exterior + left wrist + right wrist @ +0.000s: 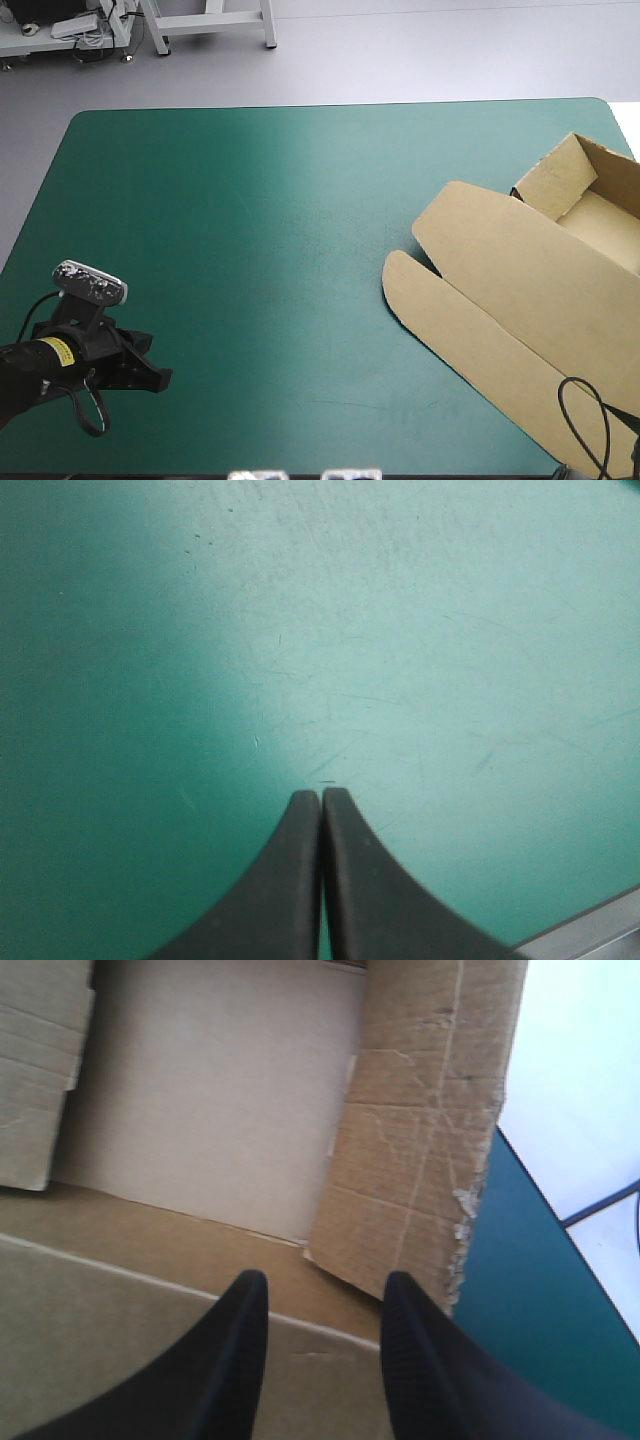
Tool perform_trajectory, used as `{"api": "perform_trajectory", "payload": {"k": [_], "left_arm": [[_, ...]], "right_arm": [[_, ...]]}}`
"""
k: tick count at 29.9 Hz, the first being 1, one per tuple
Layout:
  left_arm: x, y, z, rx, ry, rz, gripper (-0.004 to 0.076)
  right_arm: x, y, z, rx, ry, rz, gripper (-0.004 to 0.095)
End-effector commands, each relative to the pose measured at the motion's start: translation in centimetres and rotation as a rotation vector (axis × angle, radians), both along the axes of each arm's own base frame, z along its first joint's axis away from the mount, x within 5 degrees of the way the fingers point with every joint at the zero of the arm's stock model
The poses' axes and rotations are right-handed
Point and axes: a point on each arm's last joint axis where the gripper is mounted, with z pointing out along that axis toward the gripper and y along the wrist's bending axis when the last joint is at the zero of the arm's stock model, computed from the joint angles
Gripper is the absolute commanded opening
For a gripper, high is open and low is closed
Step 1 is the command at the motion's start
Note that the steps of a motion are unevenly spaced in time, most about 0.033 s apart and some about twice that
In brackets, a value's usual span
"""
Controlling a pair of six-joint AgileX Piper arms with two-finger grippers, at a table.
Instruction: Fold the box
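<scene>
The left gripper (321,798) is fully shut: its two black fingers meet in one pointed arch with nothing between them. It hangs well above the bare teal-green cover (250,250), near the table's 8 o'clock corner in the high view, and a strip of the table's edge shows just beside it in the left wrist view. The right gripper (325,1295) is out of the high view. In its own wrist view its fingers stand a narrow gap apart and hold nothing. It hangs above the flat lid (500,300) of the box (560,250), close to the crease where the lid meets the tray (605,220). The pale tray floor (220,1090) lies ahead of the gripper at its 12 o'clock. At its 1 o'clock a raised side wall (410,1140) stands with a frayed, torn outer edge, and the cover shows beyond it. In the high view the brown box occupies the table's 3 to 5 o'clock sector. The tray, walls up, is at the right edge, and the lid lies flat toward the near side. A rounded flap (405,275) points to the table's centre. The box and the left gripper are well apart.
</scene>
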Motion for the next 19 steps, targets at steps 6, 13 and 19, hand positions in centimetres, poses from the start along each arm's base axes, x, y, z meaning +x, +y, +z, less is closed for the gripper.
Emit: {"api": "perform_trajectory", "payload": {"k": [6,13,19], "left_arm": [[0.5,0.3,1.0,0.042,-0.112,-0.017,-0.0009],[0.1,0.7,-1.0,0.06,-0.157,-0.001,-0.0009],[-1.3,1.1,-4.6,0.032,-0.189,0.016,-0.0009]], "right_arm": [[-2.9,7.5,6.6,0.037,-0.373,0.284,0.0099],[-6.4,15.7,6.3,-0.006,-0.365,0.583,-0.0017],[-11.1,18.6,4.0,-0.037,-0.337,0.701,-0.0017]]}}
